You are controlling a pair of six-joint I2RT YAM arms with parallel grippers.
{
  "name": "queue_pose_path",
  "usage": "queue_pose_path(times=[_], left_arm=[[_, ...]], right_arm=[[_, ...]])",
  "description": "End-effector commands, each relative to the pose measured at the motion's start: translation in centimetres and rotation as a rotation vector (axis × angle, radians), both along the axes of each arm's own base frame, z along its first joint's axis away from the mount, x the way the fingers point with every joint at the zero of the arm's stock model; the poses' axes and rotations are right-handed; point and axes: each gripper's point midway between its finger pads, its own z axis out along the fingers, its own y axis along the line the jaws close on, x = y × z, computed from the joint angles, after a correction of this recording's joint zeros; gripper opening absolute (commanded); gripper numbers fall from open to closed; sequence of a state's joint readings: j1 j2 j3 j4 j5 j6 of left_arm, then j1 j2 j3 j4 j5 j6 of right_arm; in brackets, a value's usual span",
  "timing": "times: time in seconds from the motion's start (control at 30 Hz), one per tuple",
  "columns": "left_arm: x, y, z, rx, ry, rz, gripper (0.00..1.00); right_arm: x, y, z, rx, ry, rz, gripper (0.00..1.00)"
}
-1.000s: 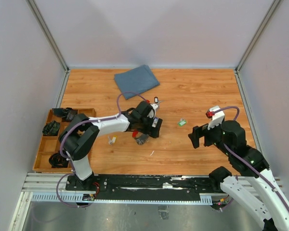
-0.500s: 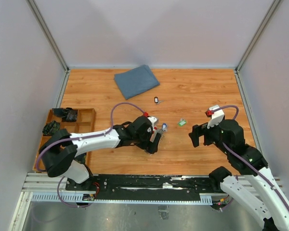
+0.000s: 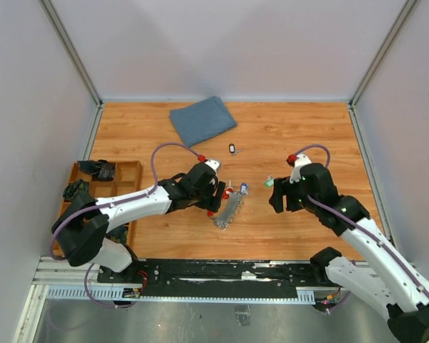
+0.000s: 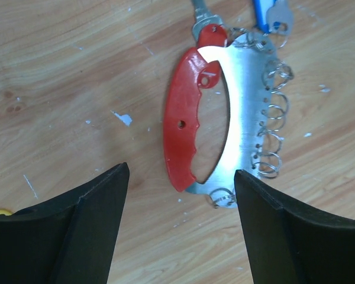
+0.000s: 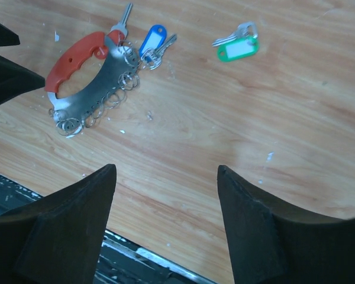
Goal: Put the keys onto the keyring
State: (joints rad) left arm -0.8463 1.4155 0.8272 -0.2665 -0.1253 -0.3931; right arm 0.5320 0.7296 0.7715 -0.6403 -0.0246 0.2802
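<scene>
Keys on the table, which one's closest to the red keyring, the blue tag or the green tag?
The blue-tagged key, lying right beside the upper end of the keyring; the green-tagged key lies well apart from it.

Keyring (image 4: 241,124) flat on the table (image 4: 77,71), just beyond the spread fingers (image 4: 77,236).
The keyring is a red grip on a curved silver plate edged with small rings. A blue-tagged key (image 4: 262,15) lies at its far end. The two black fingers sit on its near side, apart, with nothing between them.
</scene>
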Motion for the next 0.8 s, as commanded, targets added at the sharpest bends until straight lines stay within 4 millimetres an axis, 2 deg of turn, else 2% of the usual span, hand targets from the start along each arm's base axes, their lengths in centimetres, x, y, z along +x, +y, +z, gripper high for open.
queue_pose_path(times=[0.0,0.17,0.33,0.6,0.77], left_arm=[[1.1,1.1,-2.2,0.103,-0.025,0.020,0.76],[2.6,0.5,-3.3,0.150,-0.053,0.014,0.71],[3.9,-0.2,-4.3,0.206,-0.067,-0.015,0.66],[3.4,-0.4,-5.0,0.252,-0.074,-0.042,0.59],[2.6,-2.0,-3.9,0.196,-0.091,-0.056,0.60]], right_arm=[[0.8,3.1,-2.1,0.089,0.108,0.038,0.67],[2.1,4.7,-4.1,0.107,0.170,0.048,0.62],[2.8,5.0,-5.4,0.097,0.191,0.042,0.61],[3.1,4.3,-6.6,0.080,0.200,0.019,0.62],[2.9,4.0,-6.8,0.074,0.198,0.025,0.62]])
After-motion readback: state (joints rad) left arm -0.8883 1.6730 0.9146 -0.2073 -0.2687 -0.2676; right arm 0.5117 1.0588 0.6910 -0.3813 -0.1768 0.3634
